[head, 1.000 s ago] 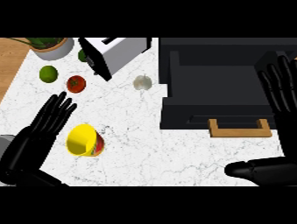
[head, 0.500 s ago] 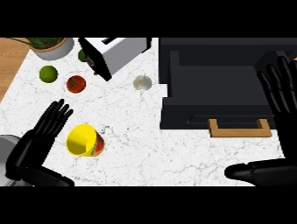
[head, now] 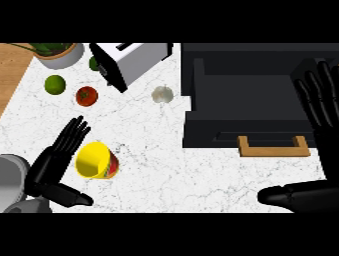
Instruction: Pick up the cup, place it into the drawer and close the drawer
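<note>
**Just beside the cup, with nothing held**

So far neither of the 2 hands has anything in it. The yellow cup [head: 94, 159] stands upright on the white marble table [head: 164, 170], near and to the left. Its open mouth shows, and a red-and-green band runs along its right flank. The left hand [head: 54, 165] stands just left of it, fingers straight and slightly spread, thumb out toward the near side. Whether the fingers touch the rim I cannot tell. The right hand [head: 331, 115] rests open at the right edge, fingers up, over the right end of the drawer [head: 253, 95]. That black drawer sits right of centre and looks pulled open, with its wooden handle [head: 271, 146] on the near face.

The cup looks small, hollow and stiff, so probably light. Its glossy skin suggests it could slide under the fingers, and standing on its base it may tip over from a sideways nudge. The safer hold, I judge, is across the body at about mid-height, with fingers over the far side and thumb on the near side, not a pinch on the thin rim. If it is ceramic it could chip, so it should be set down into the drawer, not let fall.

A tomato [head: 87, 96], a lime [head: 54, 83], a garlic bulb [head: 162, 94] and a toaster [head: 128, 62] sit farther back, well apart from the cup.
</note>
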`<act>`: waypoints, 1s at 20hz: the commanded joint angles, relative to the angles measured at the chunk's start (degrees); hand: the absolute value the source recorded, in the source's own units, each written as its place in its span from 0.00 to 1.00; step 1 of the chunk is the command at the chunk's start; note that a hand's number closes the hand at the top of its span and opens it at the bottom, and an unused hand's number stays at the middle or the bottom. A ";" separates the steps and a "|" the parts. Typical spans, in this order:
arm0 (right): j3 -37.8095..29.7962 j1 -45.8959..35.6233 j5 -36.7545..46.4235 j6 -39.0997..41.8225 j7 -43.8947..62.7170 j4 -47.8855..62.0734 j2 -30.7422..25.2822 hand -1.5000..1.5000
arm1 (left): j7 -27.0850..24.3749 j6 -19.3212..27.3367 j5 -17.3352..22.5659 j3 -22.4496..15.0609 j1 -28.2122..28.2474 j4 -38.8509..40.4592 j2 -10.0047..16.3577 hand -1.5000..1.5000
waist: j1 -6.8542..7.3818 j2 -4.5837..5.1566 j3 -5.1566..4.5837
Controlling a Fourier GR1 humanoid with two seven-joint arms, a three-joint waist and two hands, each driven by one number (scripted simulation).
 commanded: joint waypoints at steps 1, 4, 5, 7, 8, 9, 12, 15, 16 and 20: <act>-1.82 3.20 -1.80 3.08 -3.17 0.92 -1.06 0.00 | -4.39 0.27 -2.69 -1.57 1.09 3.57 -1.45 0.00 | 0.00 -0.01 0.01; -2.34 1.81 -1.04 2.82 -5.01 4.21 -0.68 0.00 | -7.00 0.15 -2.73 1.32 -3.17 10.74 1.01 0.00 | 0.00 0.01 0.01; -1.24 -5.12 -0.45 -1.33 2.84 3.00 -0.32 0.00 | -9.26 2.72 -4.83 -0.35 -3.13 11.81 -1.59 0.00 | 0.08 0.02 -0.01; 2.80 0.00 1.92 -1.87 3.70 -3.98 1.37 0.00 | -15.14 1.38 -5.99 1.69 -7.61 22.15 0.98 0.00 | -0.35 0.05 -0.04; -0.97 2.92 -1.02 1.81 0.45 -2.50 -0.89 0.00 | -13.25 3.12 -5.74 0.36 -3.87 16.33 -0.82 0.00 | -0.09 -0.01 0.00; -0.12 -2.82 -0.02 -0.39 2.58 0.83 -0.15 0.00 | -13.27 1.52 -4.38 2.34 -6.70 19.70 1.37 0.00 | 0.00 0.02 0.00; -1.18 -0.97 -0.65 0.32 1.03 0.43 -0.18 0.00 | -13.34 1.83 -5.12 1.36 -6.09 18.98 1.60 0.00 | 0.02 -0.01 0.00; -2.21 3.37 -2.48 3.06 0.32 -2.44 -1.36 0.00 | -17.67 2.36 -6.37 0.79 -5.59 22.41 1.29 0.00 | -0.08 -0.01 0.01; 1.74 -0.27 2.24 -0.69 0.36 0.25 1.41 0.00 | -15.48 2.83 -6.06 1.10 -9.03 24.34 1.39 0.00 | -0.02 0.00 0.00; 0.10 1.40 -0.27 0.80 1.24 -2.51 0.33 0.00 | -17.99 3.25 -7.04 0.74 -11.89 29.45 1.46 0.00 | -0.16 0.00 0.00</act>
